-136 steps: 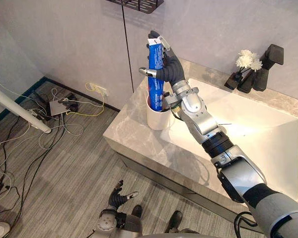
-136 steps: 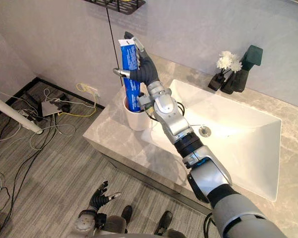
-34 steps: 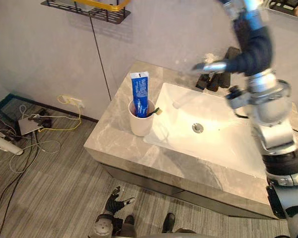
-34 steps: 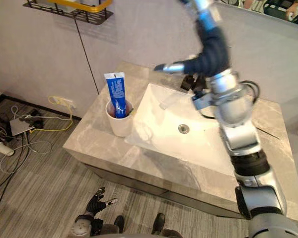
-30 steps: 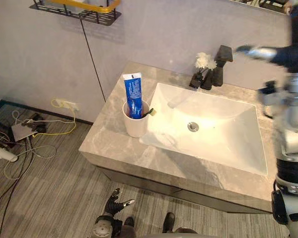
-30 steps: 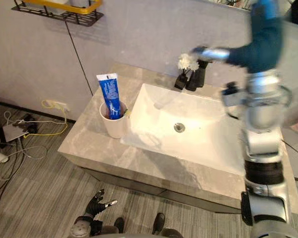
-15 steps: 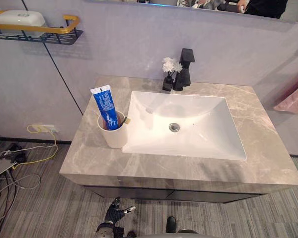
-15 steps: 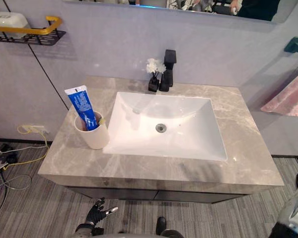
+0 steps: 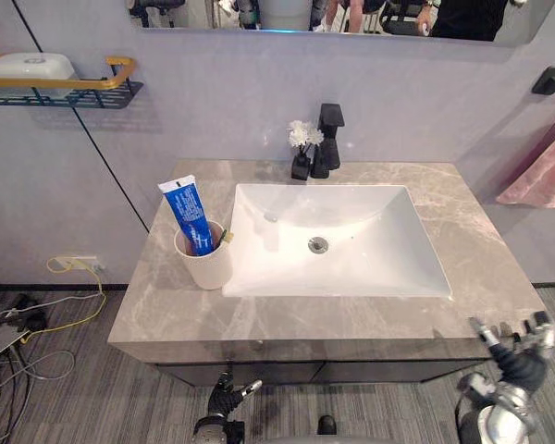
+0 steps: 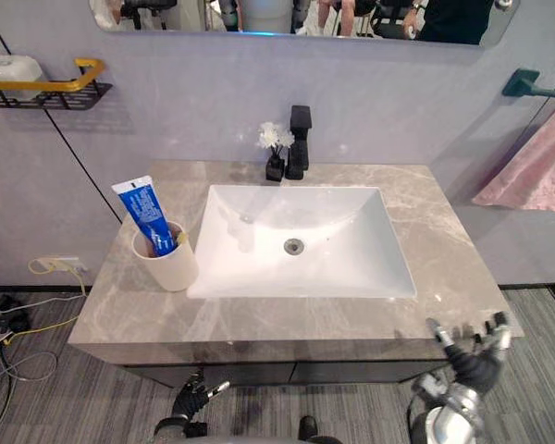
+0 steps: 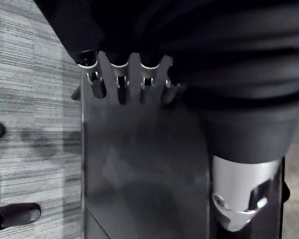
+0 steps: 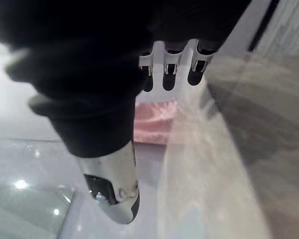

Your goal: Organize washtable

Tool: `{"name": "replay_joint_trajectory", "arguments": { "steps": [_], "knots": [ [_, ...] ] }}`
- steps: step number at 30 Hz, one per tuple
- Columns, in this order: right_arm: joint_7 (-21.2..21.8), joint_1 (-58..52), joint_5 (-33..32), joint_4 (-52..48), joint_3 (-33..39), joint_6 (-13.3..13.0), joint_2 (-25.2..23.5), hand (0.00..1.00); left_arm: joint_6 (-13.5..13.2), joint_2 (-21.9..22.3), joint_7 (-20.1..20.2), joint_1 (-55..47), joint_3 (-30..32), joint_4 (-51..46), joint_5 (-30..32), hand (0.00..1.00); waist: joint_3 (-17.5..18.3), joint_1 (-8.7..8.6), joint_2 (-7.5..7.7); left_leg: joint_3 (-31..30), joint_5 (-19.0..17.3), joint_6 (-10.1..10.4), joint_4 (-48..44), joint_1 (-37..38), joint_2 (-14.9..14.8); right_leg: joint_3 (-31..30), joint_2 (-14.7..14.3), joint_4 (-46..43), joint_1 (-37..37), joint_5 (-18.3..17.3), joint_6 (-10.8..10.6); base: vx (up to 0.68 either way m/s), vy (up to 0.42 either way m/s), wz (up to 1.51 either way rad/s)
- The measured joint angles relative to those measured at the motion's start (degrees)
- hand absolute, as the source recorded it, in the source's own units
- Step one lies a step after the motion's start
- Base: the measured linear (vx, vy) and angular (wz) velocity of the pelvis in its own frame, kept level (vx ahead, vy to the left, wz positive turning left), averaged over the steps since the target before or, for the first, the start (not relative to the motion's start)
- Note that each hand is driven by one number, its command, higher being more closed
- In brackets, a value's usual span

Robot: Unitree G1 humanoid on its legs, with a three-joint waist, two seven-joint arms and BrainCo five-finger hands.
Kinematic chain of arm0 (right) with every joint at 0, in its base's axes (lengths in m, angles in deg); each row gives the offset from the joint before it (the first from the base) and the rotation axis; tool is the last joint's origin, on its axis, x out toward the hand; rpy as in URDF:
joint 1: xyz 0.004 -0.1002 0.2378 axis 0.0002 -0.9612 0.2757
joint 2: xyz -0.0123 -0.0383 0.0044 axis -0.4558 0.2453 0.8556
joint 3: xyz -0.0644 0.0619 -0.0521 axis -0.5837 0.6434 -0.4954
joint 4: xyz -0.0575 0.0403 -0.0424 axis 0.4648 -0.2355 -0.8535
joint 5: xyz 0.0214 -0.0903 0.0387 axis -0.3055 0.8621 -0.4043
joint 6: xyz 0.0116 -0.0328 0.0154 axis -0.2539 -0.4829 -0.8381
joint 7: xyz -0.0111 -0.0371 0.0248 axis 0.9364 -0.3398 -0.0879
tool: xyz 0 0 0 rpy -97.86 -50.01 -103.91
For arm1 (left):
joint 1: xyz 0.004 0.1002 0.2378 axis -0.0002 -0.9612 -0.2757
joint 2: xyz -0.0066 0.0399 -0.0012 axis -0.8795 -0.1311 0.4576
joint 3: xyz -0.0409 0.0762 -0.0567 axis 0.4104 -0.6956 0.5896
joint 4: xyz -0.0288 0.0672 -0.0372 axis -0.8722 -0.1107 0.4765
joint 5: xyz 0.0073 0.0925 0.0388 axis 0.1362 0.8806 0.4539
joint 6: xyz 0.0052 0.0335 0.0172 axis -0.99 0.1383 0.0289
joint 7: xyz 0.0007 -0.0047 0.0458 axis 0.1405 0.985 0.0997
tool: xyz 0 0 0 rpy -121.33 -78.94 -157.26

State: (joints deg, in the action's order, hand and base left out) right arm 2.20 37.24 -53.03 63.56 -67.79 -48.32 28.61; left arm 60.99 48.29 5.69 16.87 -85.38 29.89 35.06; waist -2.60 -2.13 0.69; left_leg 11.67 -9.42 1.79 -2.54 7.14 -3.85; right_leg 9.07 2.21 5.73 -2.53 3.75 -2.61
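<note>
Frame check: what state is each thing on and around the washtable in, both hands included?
toothpaste tube: standing tilted in the cup
cup: upright on the counter, left of the sink
sink: empty
faucet: no water running
flower vase: upright beside the faucet
pink towel: hanging at the right wall
right hand: open, empty, low by the counter's front right corner
left hand: open, empty, low before the counter's front

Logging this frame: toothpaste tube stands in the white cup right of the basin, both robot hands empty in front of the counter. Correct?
No. The left eye view shows the cup, tube in it, left of the basin, not right. The rest holds: left robot hand and right robot hand are empty in front of the counter.
</note>
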Motion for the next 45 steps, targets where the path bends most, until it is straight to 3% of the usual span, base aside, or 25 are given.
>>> {"name": "replay_joint_trajectory", "arguments": {
  "steps": [6, 11, 19, 29, 32, 35, 39, 42, 45],
  "knots": [
    [3.5, -1.3, -0.06, 5.63, 0.05, -1.93, 2.12, 0.0, 0.23, -2.39, -0.22, -0.6, 0.01, 0.12, -0.5, 0.0, 0.56, 0.35, 1.14, 2.09, -0.56, 0.89, -0.46, 1.11, -1.26, -0.03, -0.99, 0.01, -1.05, -0.51, 0.58, 0.0, -0.036, -0.04],
    [5.34, -1.33, 0.01, 9.21, 0.29, -2.54, 2.86, 0.0, 0.19, -2.49, -0.29, -0.27, -0.03, 0.78, -0.5, 0.0, 0.6, 0.83, 0.98, 2.43, -0.58, 0.93, -0.51, 1.47, -1.68, 0.38, -1.34, 0.01, -1.35, -0.73, 0.89, -0.03, -0.037, -0.03],
    [0.03, -1.42, 3.93, 8.86, 0.4, -2.55, 1.6, 0.0, -0.27, -2.31, -1.54, 0.47, -0.17, 2.19, -0.55, 0.0, 0.79, 1.39, 0.59, 2.64, -0.57, 0.94, -0.45, 1.6, -2.02, 0.54, -1.66, 0.01, -1.46, -0.72, 0.98, 0.0, -0.004, 0.0],
    [-2.2, -1.61, 3.34, 7.56, 1.05, -2.51, 0.86, 0.0, -0.14, -2.3, -3.26, 0.4, -0.68, 2.64, -1.76, 0.0, 0.79, 1.5, -0.17, 4.21, -0.94, 1.53, -0.64, 2.01, -2.83, -0.03, -2.38, 0.0, -1.51, -1.0, 1.25, 0.0, -0.015, -0.04],
    [-4.18, -1.45, -0.98, 8.04, 4.11, -2.06, 0.26, 0.0, -0.2, -2.23, -3.49, 0.41, -0.81, 3.29, -2.28, 0.0, 0.73, 2.12, -0.82, 5.82, -1.21, 1.96, -0.56, 2.91, -3.46, -0.46, -2.93, -0.02, -2.11, -1.2, 1.57, 0.02, -0.033, -0.09],
    [-7.75, -1.42, -6.44, 18.04, 10.19, 0.57, -0.94, 0.0, -0.29, -1.82, -3.49, 0.11, -0.85, 4.12, -2.82, 0.0, 0.38, 2.91, -1.6, 7.01, -1.57, 2.5, -0.49, 3.66, -4.19, -1.15, -3.53, -2.69, -1.25, -2.99, 1.76, 0.04, -0.036, -0.11],
    [-11.23, -0.78, -12.14, 26.72, 17.67, 1.17, -0.7, 0.0, -0.2, 0.36, -3.38, 0.4, -0.68, 5.7, -2.85, 0.0, 0.31, 2.42, -4.07, 8.19, -1.6, 2.56, -0.32, 3.69, -4.09, -1.07, -3.14, -6.2, 0.46, -5.25, 1.34, 0.04, 0.002, -0.02],
    [-11.12, 0.54, -15.58, 32.19, 20.53, 1.22, -0.7, 0.0, -0.27, 0.18, -3.37, 0.72, -0.56, 5.69, -2.76, 0.0, 0.34, 2.96, -3.59, 7.78, -1.6, 2.56, -0.26, 3.7, -4.22, -0.01, -3.01, -7.65, 0.76, -6.26, 1.21, 0.03, -0.008, 0.2],
    [-9.0, 2.85, -18.03, 39.97, 15.3, 1.28, -0.48, 0.0, -0.23, 0.04, -3.37, 1.41, -0.51, 6.25, -2.69, 0.0, 0.35, 3.09, -3.19, 7.4, -1.59, 2.55, -0.1, 3.73, -4.05, 0.37, -2.79, -7.63, 0.6, -6.28, 1.18, 0.0, -0.009, 0.06]
  ]
}}
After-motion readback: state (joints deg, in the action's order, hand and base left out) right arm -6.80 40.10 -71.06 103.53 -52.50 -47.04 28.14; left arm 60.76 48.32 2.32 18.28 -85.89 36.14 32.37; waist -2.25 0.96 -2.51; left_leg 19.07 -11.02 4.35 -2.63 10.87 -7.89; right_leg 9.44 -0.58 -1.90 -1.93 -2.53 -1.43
